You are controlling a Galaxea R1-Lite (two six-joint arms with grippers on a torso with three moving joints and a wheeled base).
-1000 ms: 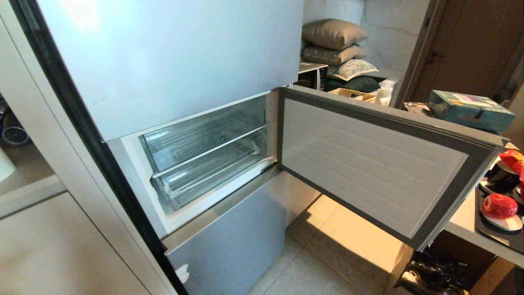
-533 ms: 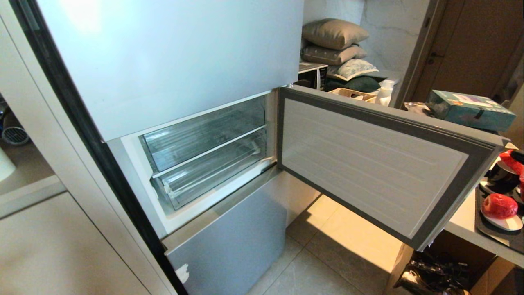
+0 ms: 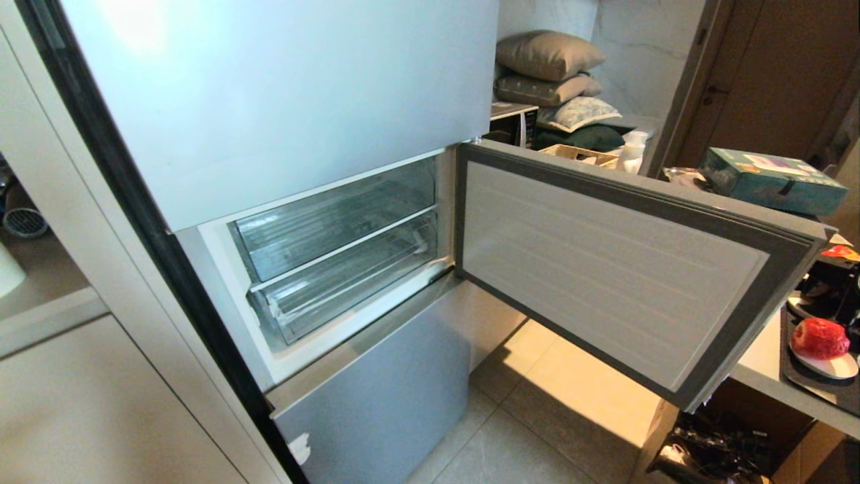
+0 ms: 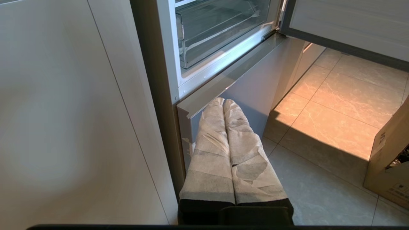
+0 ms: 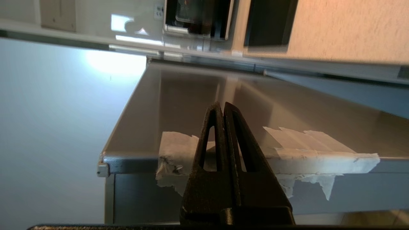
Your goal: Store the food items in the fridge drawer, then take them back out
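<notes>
A dark arm now hides the far fruit; right claw (image 5: 223,107) clenched empty; fridge drawer (image 3: 349,279) clear, ribbed.

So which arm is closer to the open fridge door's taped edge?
Right. The right end effector points at the open fridge door's taped edge, close by; the left end effector hangs low before the fridge's bottom panel.

Red fruit (image 3: 819,337) on a white plate (image 3: 833,367), on a black tray (image 3: 816,390). Clear ribbed drawer (image 3: 349,281) in a silver-grey fridge (image 3: 269,94); its door (image 3: 605,269) is pale grey with a dark grey rim. Teal box (image 3: 772,180). Left tool (image 4: 223,101) wrapped white; right tool (image 5: 223,107) black.
</notes>
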